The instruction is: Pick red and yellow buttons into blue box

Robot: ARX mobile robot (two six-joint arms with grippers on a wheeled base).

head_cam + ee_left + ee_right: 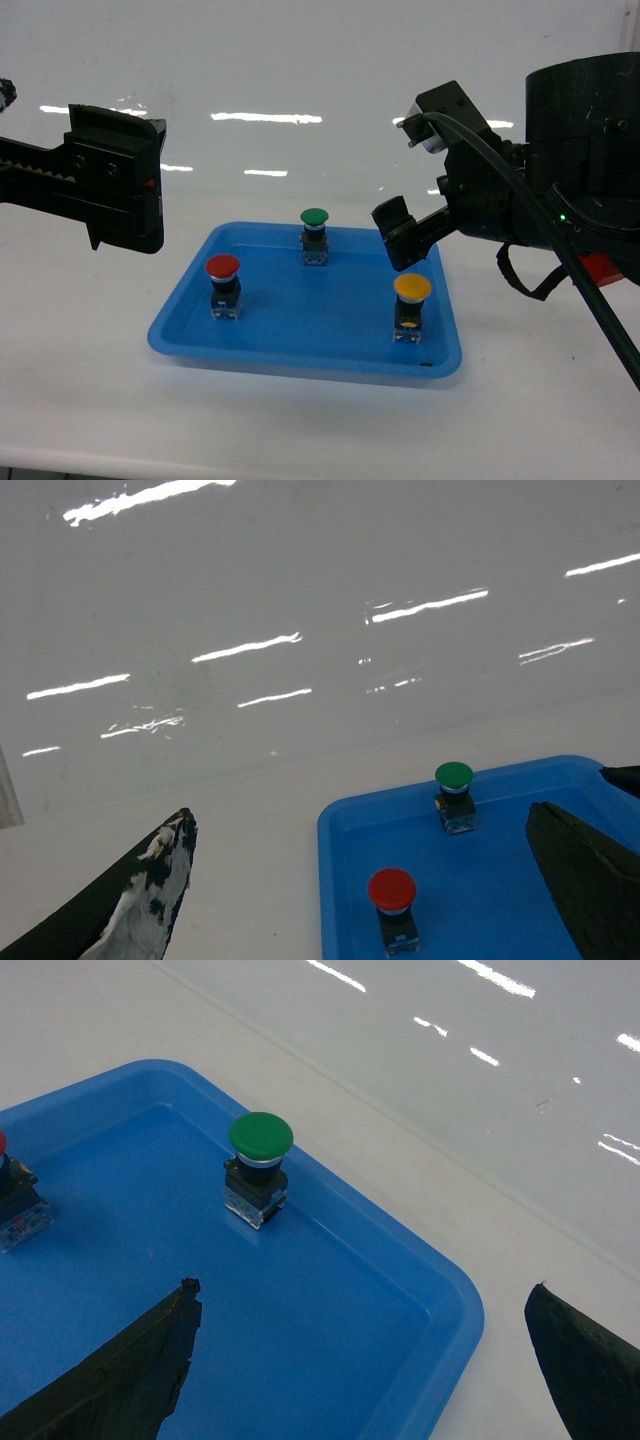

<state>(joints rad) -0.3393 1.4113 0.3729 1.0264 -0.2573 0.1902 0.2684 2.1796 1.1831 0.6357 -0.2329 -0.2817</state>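
While both tools gape empty, the right tool [405, 235] hovers just above the yellow button [411, 290], nearer than the left tool [125, 190].

The left arm [85, 180] is showing a matte black housing with a blocky, stepped profile, a toothed rack strip along its length, two recessed round screw holes and a small red mark on its side. In the left wrist-mounted view, one left finger [130, 900] is showing worn black coating with whitish scuffed patches. The right arm [520, 190] is presenting black angular housings and a large ribbed cylindrical black section. A thick black cable [560, 250] is running along it, with a thinner black loop hanging below. A small green indicator light [562, 216] is glowing, a red part [603, 268] is showing underneath, and a silver cylindrical fitting [428, 138] is protruding near the wrist.
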